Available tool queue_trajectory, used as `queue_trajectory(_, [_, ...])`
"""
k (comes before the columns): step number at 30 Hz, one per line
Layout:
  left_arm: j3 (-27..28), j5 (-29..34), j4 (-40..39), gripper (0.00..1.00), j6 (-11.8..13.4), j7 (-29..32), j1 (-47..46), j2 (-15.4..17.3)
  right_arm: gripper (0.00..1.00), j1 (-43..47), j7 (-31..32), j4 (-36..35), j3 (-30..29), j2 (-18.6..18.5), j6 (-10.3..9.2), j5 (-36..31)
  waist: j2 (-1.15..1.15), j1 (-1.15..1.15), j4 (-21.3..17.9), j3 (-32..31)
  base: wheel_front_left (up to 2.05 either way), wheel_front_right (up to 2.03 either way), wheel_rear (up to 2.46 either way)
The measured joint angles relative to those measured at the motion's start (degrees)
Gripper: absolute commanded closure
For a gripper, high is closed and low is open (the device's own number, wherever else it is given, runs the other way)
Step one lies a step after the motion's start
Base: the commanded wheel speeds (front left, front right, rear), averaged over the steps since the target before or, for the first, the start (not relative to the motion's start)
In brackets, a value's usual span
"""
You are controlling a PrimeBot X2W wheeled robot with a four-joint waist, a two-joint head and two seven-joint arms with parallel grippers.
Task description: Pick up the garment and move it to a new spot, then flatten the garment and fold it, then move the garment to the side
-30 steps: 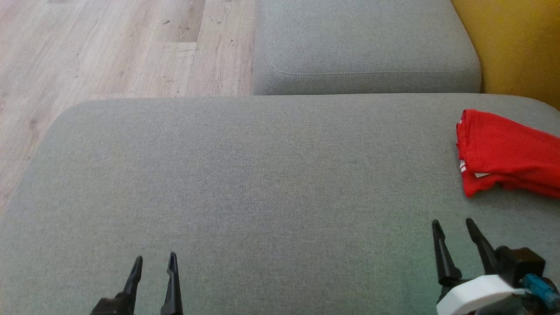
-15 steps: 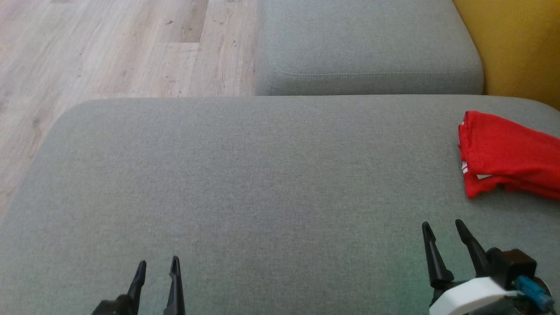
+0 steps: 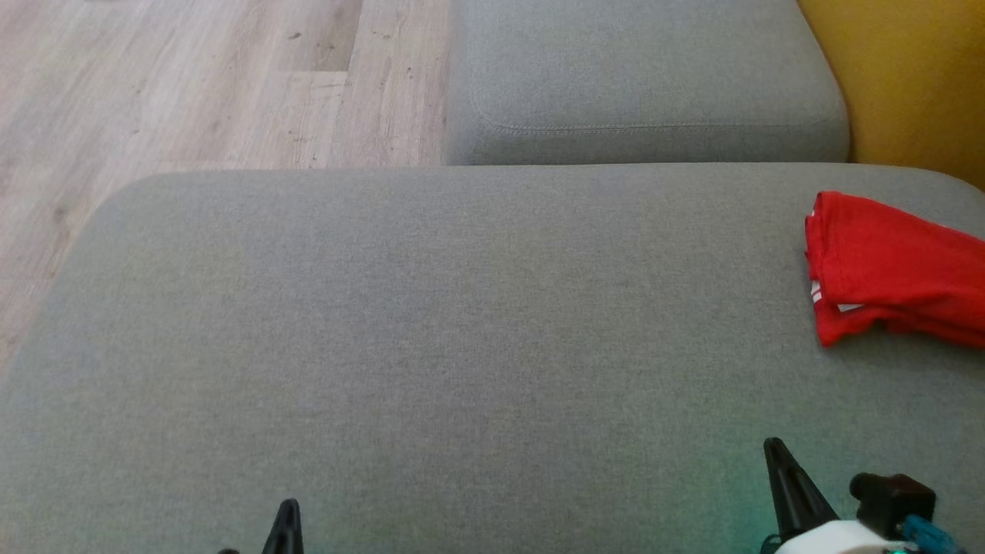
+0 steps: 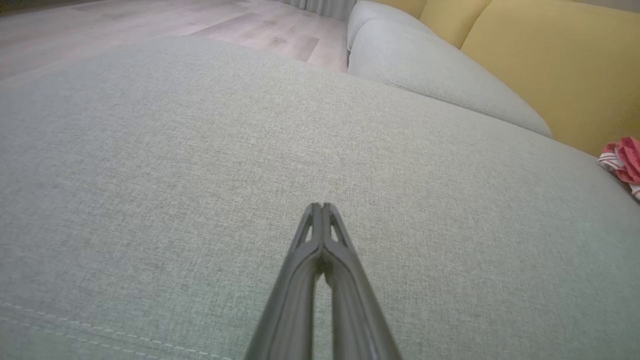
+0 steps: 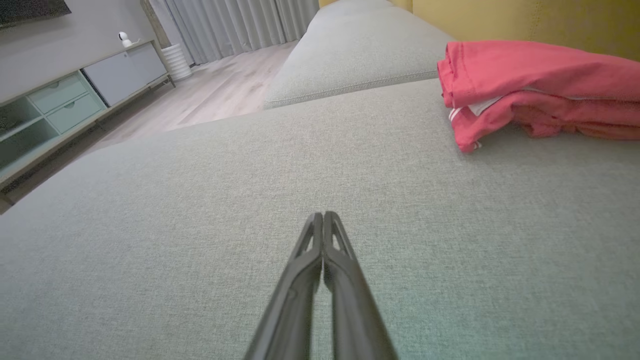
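Note:
The garment [image 3: 893, 269] is red with white trim and lies folded in a bundle at the right edge of the big grey sofa cushion [image 3: 462, 323]. The right wrist view has the garment [image 5: 530, 90] at its upper right, and the left wrist view catches a bit of the garment [image 4: 622, 160] at its right edge. My left gripper [image 4: 322, 206] is shut with nothing in it, low over the cushion near its front. My right gripper [image 5: 322, 215] is also shut and empty, well short of the garment. In the head view the left gripper [image 3: 286, 509] and right gripper [image 3: 772, 450] peek up from the bottom edge.
A second grey cushion [image 3: 646, 77] adjoins the far side. Yellow back cushions [image 3: 908, 85] rise at the right. Wooden floor [image 3: 192, 85] lies beyond the left and far edges. A low cabinet [image 5: 65, 100] and curtains [image 5: 240, 25] stand across the room.
Both grippers have gone from open to shut and drawn back toward the bottom edge of the head view. The garment has not moved.

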Motion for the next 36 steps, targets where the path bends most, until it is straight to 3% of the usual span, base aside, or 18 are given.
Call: queue_trajectory(36, [10.9,-15.0,1.5,1.0,-7.4,5.5,-2.8,-4.5,1.0,-4.1,1.3,1.7,-1.6,-0.1,0.0,24.6,0.0,0.0,-1.3,1.5,0.0,0.0,0.0])
